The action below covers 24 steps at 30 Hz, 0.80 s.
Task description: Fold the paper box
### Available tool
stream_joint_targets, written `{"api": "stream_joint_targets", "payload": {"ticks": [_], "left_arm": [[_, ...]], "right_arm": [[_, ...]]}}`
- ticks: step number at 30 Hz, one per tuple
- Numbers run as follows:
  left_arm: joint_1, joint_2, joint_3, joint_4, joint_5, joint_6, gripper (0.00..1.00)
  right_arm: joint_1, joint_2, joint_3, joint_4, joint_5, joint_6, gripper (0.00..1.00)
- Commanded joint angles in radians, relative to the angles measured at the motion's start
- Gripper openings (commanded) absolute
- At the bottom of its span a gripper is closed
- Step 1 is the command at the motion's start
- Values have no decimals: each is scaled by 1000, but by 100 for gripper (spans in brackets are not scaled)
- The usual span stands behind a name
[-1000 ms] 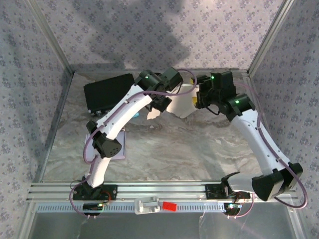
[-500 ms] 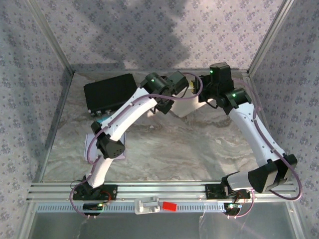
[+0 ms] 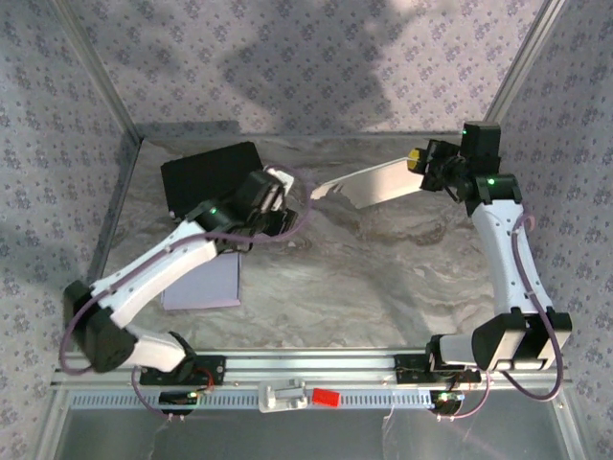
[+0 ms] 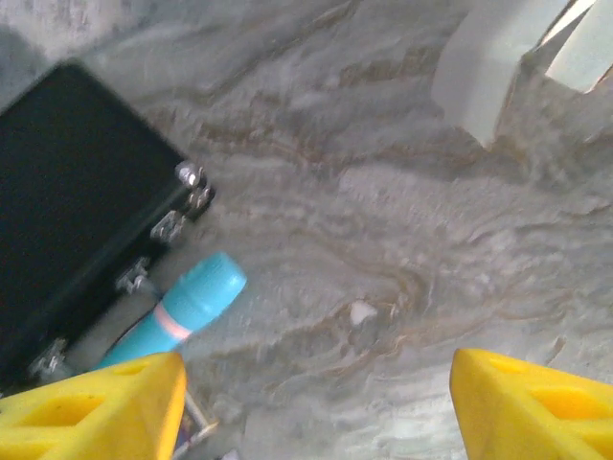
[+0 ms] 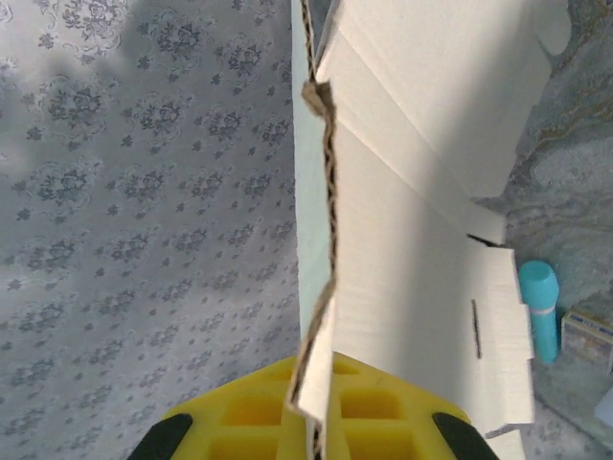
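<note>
Now the right hand (image 3: 428, 165) has the paper box (image 3: 369, 182) to itself

And there's the release! A second ago both arms were huddled over the box at the back middle of the table (image 3: 364, 278). Now the left hand (image 3: 276, 195) has let go, its yellow fingers (image 4: 96, 407) spread wide, and its arm has swung back left, near the black case (image 3: 206, 177). The right hand, open a moment back, is clamped on one end of the box and has carried it towards the right rear corner. The box stretches out from that grip as a long, pale, mostly flat panel, slanting away to the left. By my reading the folding is far from finished. No walls are standing yet, and with one hand alone controlling the cardboard, the left will likely have to come back in to push a flap.

Overhead you get the layout: arms well apart, a lavender sheet (image 3: 206, 283) lying by the left forearm. The right wrist camera adds what overhead can't. It shows the corrugated edge pinched between the yellow pads, the crease lines, and a slot cut in a side flap. The left wrist camera looks down on a teal pen (image 4: 187, 307) just beside the case's latches, with the box's rounded flaps up in the corner. Whether they touch the table, I can't tell.
</note>
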Motion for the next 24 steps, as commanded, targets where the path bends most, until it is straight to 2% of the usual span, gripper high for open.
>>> {"api": "stream_joint_targets", "payload": {"ticks": [1, 7, 11, 17, 19, 20, 24], "left_arm": [[-2, -34, -142, 427, 117, 89, 74], [18, 42, -159, 592, 253, 83, 73], [23, 97, -137, 619, 172, 70, 74], [42, 163, -97, 644, 228, 75, 71], [45, 185, -78, 639, 253, 74, 64], [47, 197, -63, 626, 261, 69, 58], [49, 228, -14, 560, 302, 61, 12]], "right_arm": [[-24, -19, 12, -55, -116, 44, 0], [-45, -19, 15, -61, -132, 52, 0], [-48, -9, 16, -58, -155, 52, 0], [-54, -18, 1, -52, -172, 62, 0], [-57, -18, -3, -53, -176, 62, 0], [-58, -18, -6, -54, -176, 63, 0], [-62, -21, -17, -43, -175, 65, 0]]}}
